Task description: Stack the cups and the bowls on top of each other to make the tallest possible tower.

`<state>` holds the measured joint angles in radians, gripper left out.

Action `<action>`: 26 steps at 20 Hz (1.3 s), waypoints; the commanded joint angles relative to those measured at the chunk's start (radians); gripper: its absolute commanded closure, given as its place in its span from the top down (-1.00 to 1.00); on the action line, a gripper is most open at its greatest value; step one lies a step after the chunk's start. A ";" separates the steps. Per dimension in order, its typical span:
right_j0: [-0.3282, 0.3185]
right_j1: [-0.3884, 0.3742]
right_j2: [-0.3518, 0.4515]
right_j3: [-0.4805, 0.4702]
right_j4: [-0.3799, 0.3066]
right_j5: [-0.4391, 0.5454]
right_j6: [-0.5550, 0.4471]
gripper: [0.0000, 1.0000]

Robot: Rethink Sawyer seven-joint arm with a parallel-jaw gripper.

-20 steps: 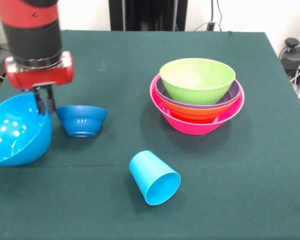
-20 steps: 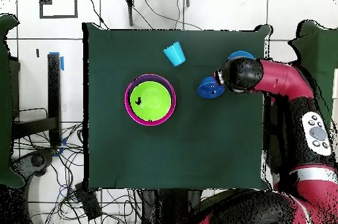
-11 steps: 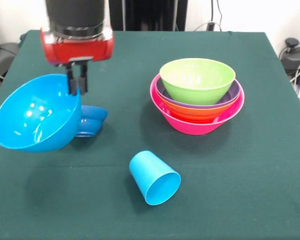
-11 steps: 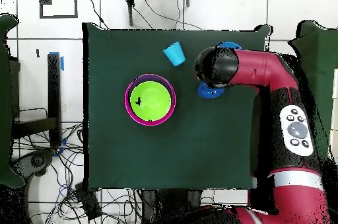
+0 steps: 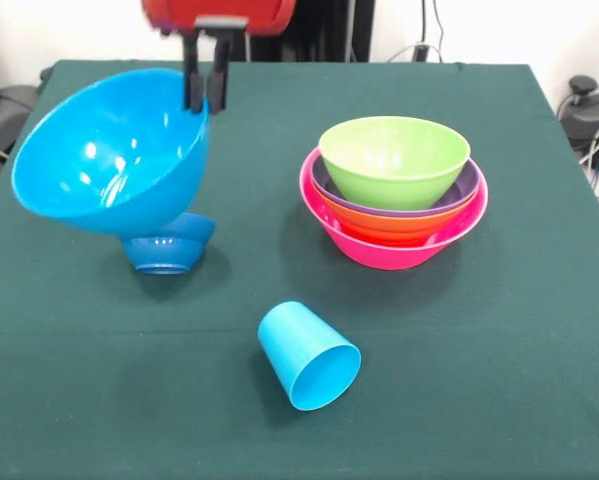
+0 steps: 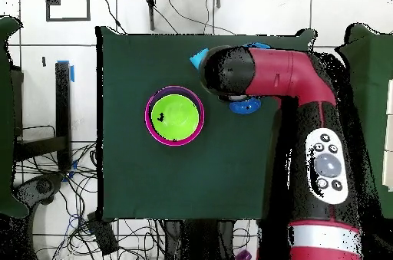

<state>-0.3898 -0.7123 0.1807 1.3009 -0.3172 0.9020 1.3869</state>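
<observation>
My gripper (image 5: pixel 205 88) hangs near the top edge of the front view, shut on the rim of the large sky blue bowl (image 5: pixel 114 150). The bowl is tilted and held in the air above the small dark blue bowl (image 5: pixel 169 248), which lies on its side on the table. The tower (image 5: pixel 394 190) stands to the right: a lime green bowl (image 5: pixel 394 158) nested in purple, orange and pink bowls (image 5: pixel 399 248). A sky blue cup (image 5: pixel 307 355) lies on its side in front. In the overhead view the arm (image 6: pixel 253 73) hides the gripper, beside the tower (image 6: pixel 175 115).
The green cloth table (image 5: pixel 499 350) has its edges close on all sides. A black round device and cables (image 5: pixel 589 110) lie off the table at the right. In the overhead view the arm covers part of the cup (image 6: pixel 196 59) and the small dark blue bowl (image 6: pixel 247 106).
The gripper has lifted the sky blue bowl off the table and carried it up and to the right in the front view, over the small dark blue bowl. Nothing else has moved.
</observation>
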 commanded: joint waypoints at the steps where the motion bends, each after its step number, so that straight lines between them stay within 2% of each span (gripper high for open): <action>1: 0.062 -0.087 -0.059 0.106 0.023 0.154 0.170 -1.00; 11: 0.141 -0.166 -0.128 0.208 0.055 0.145 0.239 -1.00; 15: 0.172 -0.181 -0.154 0.257 0.069 0.112 0.279 -1.00; 26: 0.232 -0.151 -0.194 0.260 0.081 0.072 0.356 -1.00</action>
<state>-0.1892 -0.8904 -0.0119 1.4616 -0.2418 0.9551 1.5731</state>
